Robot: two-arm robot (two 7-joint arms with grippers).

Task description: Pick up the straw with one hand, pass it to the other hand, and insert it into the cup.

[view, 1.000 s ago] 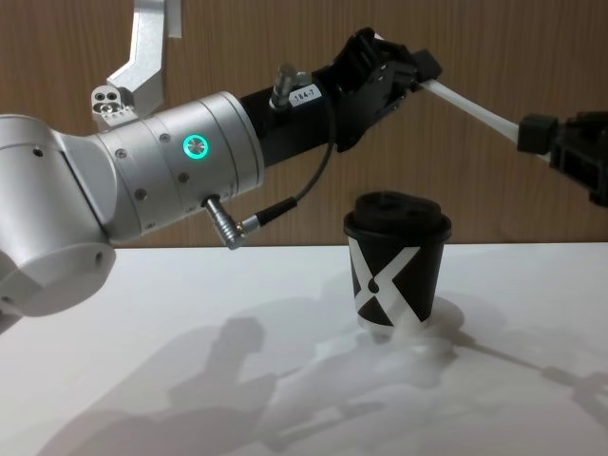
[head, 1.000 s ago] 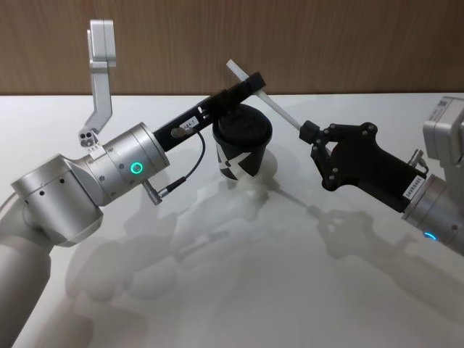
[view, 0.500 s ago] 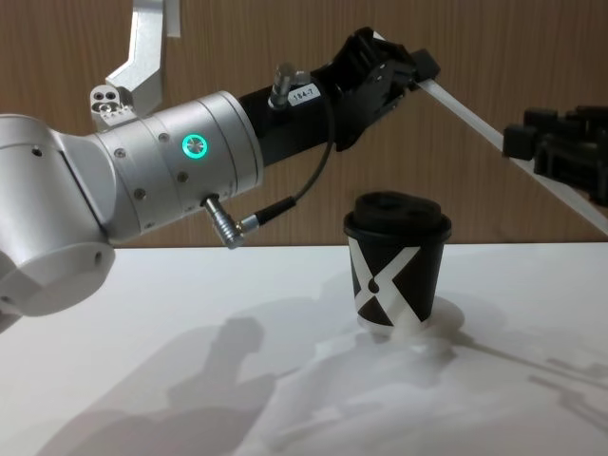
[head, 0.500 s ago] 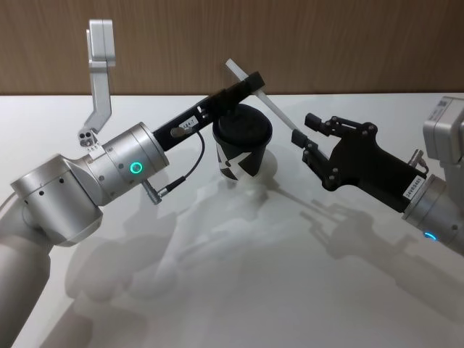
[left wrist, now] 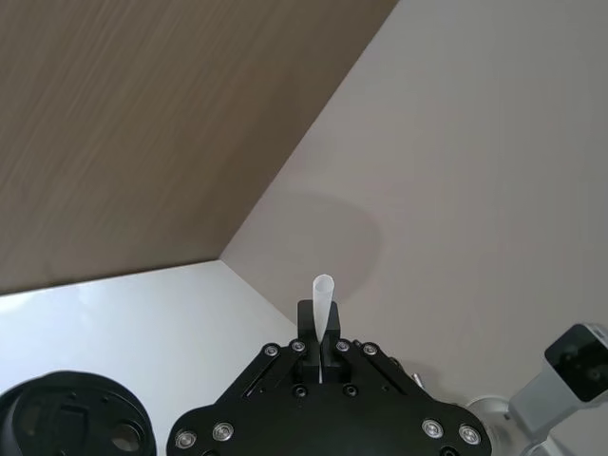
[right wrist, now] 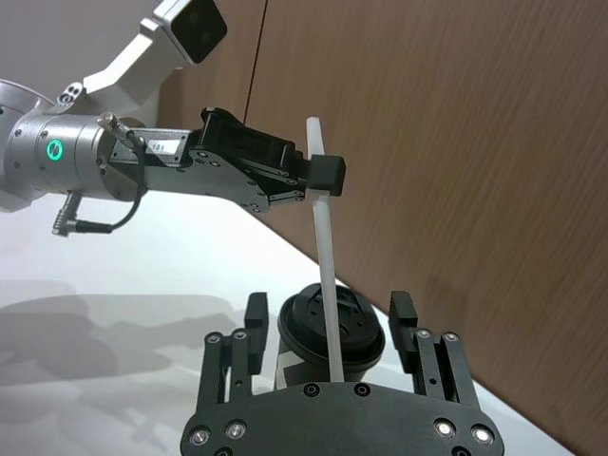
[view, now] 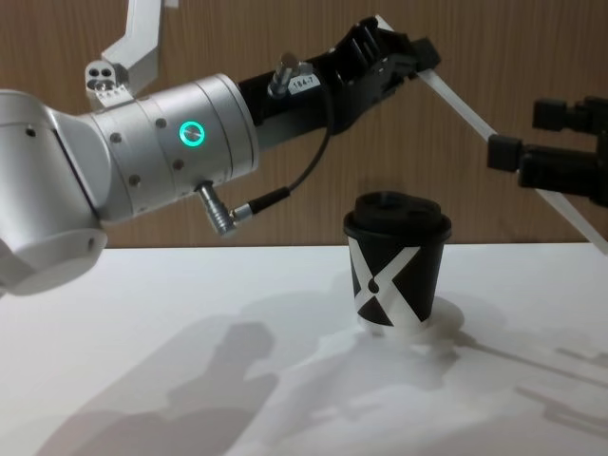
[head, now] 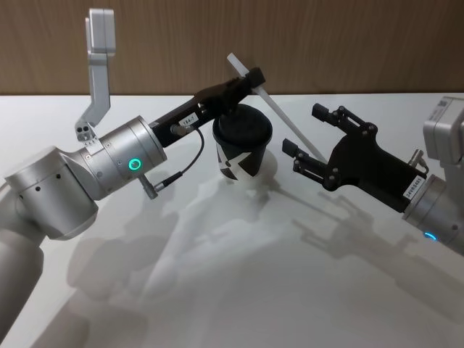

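While the left pincer [head: 250,76], the long black one on the silver wrist with the green ring [head: 133,164], is clenched on the straw [head: 279,116] close to its upper end, the right pincer [head: 302,129] stands released, its square-tipped fingers spread wide. The white straw slants through the air, high end toward the wood-panelled wall [head: 348,43], low end running down to the right between those spread fingers. In the right wrist view the straw [right wrist: 325,247] passes midway between the two fingers [right wrist: 256,312], and neither one touches it. Whether its lower tip meets the right pincer's palm, I cannot tell.

The cup [head: 243,141] sits upright on the white desk [head: 217,275], domed lid on, white X facing the robot. From the chest view the left pincer [view: 408,57] hangs above the cup [view: 396,275], well clear of the lid, and the straw [view: 465,112] crosses overhead to the right pincer [view: 522,133], which is to the right of the cup and higher than it. A thin black cable [head: 190,163] loops beneath the left wrist.
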